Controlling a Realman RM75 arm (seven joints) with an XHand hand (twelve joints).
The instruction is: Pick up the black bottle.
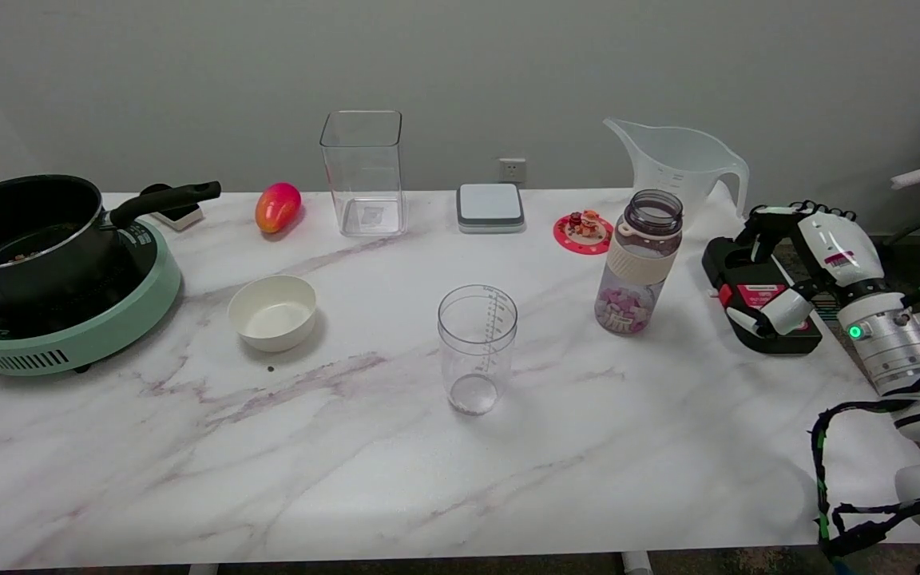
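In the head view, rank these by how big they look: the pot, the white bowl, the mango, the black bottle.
1. Pot, clearly largest.
2. Black bottle, lying flat and partly hidden by the right hand.
3. White bowl, close to the bottle, so that ranking is unsure.
4. Mango, smallest.

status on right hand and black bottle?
Right robot hand wrapped over the black bottle, which lies flat on the table. Grip unconfirmed. Nothing in the way.

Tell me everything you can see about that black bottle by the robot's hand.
The black bottle lies on its side at the table's right edge, right of the beige-sleeved clear bottle. It looks like glossy black plastic with a red-and-white label on top. The right hand is on it, fingers curled around its far end; whether they grip firmly is unclear.
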